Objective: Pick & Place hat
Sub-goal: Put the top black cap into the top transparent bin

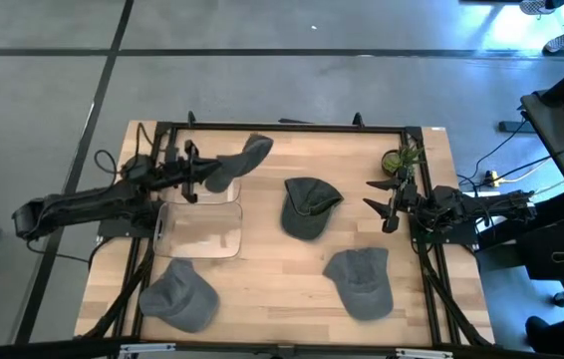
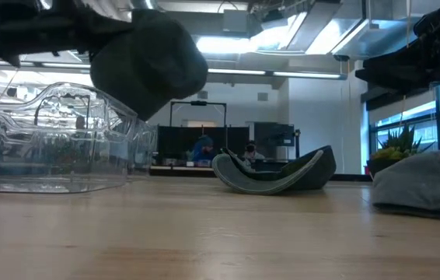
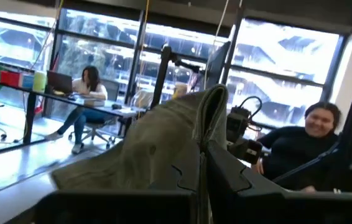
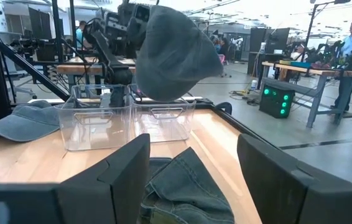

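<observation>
Left gripper (image 1: 194, 172) fingertips buried in the lifted hat (image 1: 239, 163), contact point not visible in the high view. Low view: that hat (image 2: 148, 62) hides the fingers; the arm is cut off at 11 o'clock. Hat at 3 o'clock (image 2: 424, 183) is cropped by the edge. Left wrist view: held fabric (image 3: 157, 146) blurred. Clear bin (image 1: 200, 229) rim faint from above.

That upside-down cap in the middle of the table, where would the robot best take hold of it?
Probably by its raised edge. The middle cap lies crown down, open side up, so its rim stands off the wood and two fingers could close over it from above. The right gripper waits open beside it; the left gripper holds another cap.
</observation>
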`<act>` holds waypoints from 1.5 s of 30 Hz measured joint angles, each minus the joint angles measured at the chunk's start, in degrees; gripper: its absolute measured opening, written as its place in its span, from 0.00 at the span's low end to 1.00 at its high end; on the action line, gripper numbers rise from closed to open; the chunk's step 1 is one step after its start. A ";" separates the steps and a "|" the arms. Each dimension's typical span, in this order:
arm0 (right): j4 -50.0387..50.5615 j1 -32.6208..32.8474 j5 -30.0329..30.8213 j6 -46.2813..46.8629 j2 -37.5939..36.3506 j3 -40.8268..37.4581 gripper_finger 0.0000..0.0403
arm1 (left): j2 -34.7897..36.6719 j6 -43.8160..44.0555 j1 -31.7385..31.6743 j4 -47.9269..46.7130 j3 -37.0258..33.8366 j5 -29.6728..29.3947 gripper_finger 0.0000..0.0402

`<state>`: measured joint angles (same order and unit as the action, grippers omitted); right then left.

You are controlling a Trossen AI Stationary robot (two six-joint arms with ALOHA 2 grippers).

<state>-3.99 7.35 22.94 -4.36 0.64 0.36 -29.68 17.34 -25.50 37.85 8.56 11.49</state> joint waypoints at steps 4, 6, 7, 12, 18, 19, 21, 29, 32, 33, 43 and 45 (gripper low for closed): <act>0.00 0.00 0.00 0.02 0.00 0.00 0.60 | 2.63 -1.16 0.02 0.12 -1.82 -1.09 0.01; 0.00 0.00 0.00 0.03 0.00 0.00 0.60 | 3.43 -1.53 0.00 -0.07 -2.17 -1.24 0.01; 0.00 0.01 0.00 0.09 0.00 0.00 0.60 | 3.71 -1.98 -0.03 -0.12 -2.46 -1.12 0.01; 0.00 0.00 0.00 1.20 0.00 0.00 0.60 | 4.48 -4.44 -0.11 -1.56 -4.22 -1.21 0.02; 0.00 0.00 0.00 1.14 0.00 0.00 0.60 | 4.46 -6.65 -0.04 -2.37 -4.57 -3.14 0.02; 0.00 0.00 0.00 1.16 0.00 0.00 0.60 | 4.44 -7.21 -0.04 -2.48 -4.57 -3.45 0.02; 0.00 0.00 0.00 1.14 0.00 0.00 0.60 | 4.46 -8.88 -0.04 -2.74 -4.57 -4.05 0.02; 0.00 0.00 0.00 1.12 0.00 0.00 0.60 | 3.56 -10.86 0.73 -6.82 -4.57 -7.04 0.02; 0.00 0.00 0.02 1.12 0.00 0.00 0.60 | 2.81 -11.08 1.72 -6.78 -4.57 -8.05 0.02; 0.00 0.00 0.02 1.12 0.00 0.00 0.60 | 2.54 -11.08 2.09 -6.83 -4.57 -8.66 0.02; 0.00 0.00 0.01 1.12 0.00 0.00 0.60 | -0.44 -10.63 4.13 -10.23 -4.56 -10.34 0.03; -0.01 0.00 0.02 1.14 0.00 0.00 0.60 | -0.83 -10.51 4.11 -12.05 -4.55 -10.50 0.04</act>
<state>-4.00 7.35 22.96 -3.23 0.64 0.36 -30.50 6.83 -21.39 25.81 4.01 0.99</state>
